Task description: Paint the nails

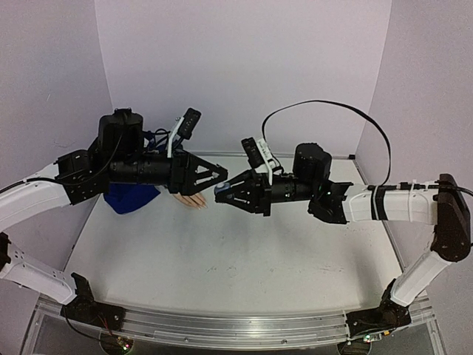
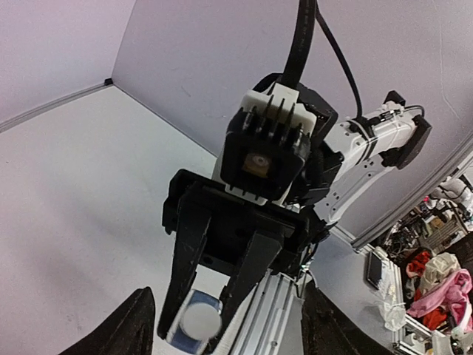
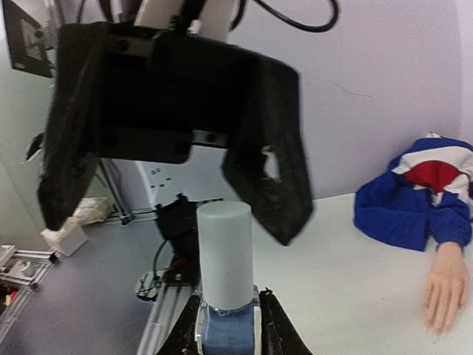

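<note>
The peach mannequin hand (image 3: 446, 285) lies flat on the white table, sticking out of a blue, red and white sleeve (image 3: 417, 196); its nails are too small to make out. My right gripper (image 1: 222, 194) is shut on the blue base of a small bottle (image 3: 225, 329) whose white cap (image 3: 225, 248) stands upright. My left gripper (image 1: 220, 177) faces it, open. Its two fingers (image 3: 273, 174) stand apart above and either side of the cap without touching it. In the top view the hand (image 1: 194, 201) lies just below and left of both grippers.
The table (image 1: 236, 259) is walled in by pale lilac panels. An aluminium rail (image 1: 222, 325) runs along the near edge with both arm bases on it. A black cable (image 1: 325, 103) loops above the right arm. Cluttered shelves (image 2: 436, 274) stand beyond the table's near edge.
</note>
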You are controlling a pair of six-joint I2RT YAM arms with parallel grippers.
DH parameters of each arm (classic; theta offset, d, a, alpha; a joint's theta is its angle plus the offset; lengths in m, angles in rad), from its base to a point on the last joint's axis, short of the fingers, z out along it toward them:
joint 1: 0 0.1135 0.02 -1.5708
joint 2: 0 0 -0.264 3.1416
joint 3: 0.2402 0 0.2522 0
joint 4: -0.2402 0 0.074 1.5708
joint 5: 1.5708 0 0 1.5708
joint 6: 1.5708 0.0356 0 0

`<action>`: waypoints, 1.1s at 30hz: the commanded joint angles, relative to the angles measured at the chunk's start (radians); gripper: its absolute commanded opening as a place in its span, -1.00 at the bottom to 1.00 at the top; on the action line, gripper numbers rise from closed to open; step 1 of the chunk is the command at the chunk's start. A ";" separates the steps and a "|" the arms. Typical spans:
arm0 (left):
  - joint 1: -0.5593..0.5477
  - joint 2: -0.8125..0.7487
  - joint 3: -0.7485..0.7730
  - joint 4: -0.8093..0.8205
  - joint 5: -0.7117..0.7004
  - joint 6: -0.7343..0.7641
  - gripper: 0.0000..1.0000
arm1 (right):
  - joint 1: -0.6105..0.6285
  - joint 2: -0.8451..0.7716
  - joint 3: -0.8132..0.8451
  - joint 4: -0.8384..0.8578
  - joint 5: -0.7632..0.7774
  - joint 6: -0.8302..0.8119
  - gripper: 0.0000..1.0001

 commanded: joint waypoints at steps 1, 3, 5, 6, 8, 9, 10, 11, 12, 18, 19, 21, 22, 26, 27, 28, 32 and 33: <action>-0.002 0.005 0.008 0.102 0.118 -0.003 0.27 | 0.003 -0.019 0.015 0.170 -0.247 0.122 -1.00; -0.003 0.011 0.016 0.109 0.143 -0.007 0.09 | 0.003 -0.015 0.012 0.197 -0.244 0.139 -1.00; -0.003 0.011 0.018 0.109 0.151 -0.006 -0.01 | 0.003 -0.016 0.008 0.214 -0.224 0.147 -1.00; -0.003 0.010 0.015 0.111 0.154 -0.006 -0.05 | 0.003 -0.017 0.006 0.222 -0.212 0.153 -1.00; -0.005 0.011 0.013 0.111 0.167 -0.007 -0.12 | 0.003 -0.018 0.004 0.232 -0.191 0.158 -1.00; -0.005 0.013 0.012 0.111 0.173 -0.007 -0.15 | 0.003 -0.019 0.003 0.233 -0.170 0.161 -1.00; -0.006 0.015 0.011 0.111 0.178 -0.007 -0.19 | 0.003 -0.019 0.001 0.233 -0.156 0.161 -1.00; -0.008 0.017 0.011 0.111 0.181 -0.007 -0.24 | 0.003 -0.018 0.001 0.234 -0.145 0.160 -1.00; -0.009 0.019 0.012 0.111 0.178 -0.007 -0.30 | 0.003 -0.017 0.001 0.234 -0.138 0.160 -1.00; -0.010 0.038 0.023 0.110 0.137 0.001 -0.67 | 0.003 -0.029 -0.024 0.217 -0.031 0.115 -1.00; -0.010 0.044 0.027 0.109 0.128 0.003 -0.74 | 0.003 -0.033 -0.026 0.197 0.008 0.098 -1.00; -0.010 0.055 0.030 0.105 0.107 0.005 -0.83 | 0.003 -0.044 -0.030 0.141 0.121 0.065 -1.00; -0.010 0.062 0.031 0.105 0.096 0.004 -0.87 | 0.004 -0.049 -0.033 0.113 0.197 0.050 -1.00; -0.011 0.083 0.043 0.086 0.005 -0.004 -1.00 | 0.074 -0.075 -0.036 -0.010 0.911 -0.035 -1.00; -0.011 0.088 0.048 0.076 -0.030 -0.011 -1.00 | 0.141 -0.071 -0.029 -0.013 1.218 -0.094 -1.00; -0.011 0.096 0.057 0.058 -0.069 -0.029 -1.00 | 0.206 -0.050 -0.019 0.015 1.484 -0.187 -1.00; -0.011 0.143 0.136 -0.025 -0.157 -0.105 -1.00 | 0.313 0.055 0.000 0.312 1.879 -0.526 -1.00; -0.011 0.152 0.148 -0.025 -0.143 -0.112 -1.00 | 0.316 0.052 -0.006 0.322 1.827 -0.523 -1.00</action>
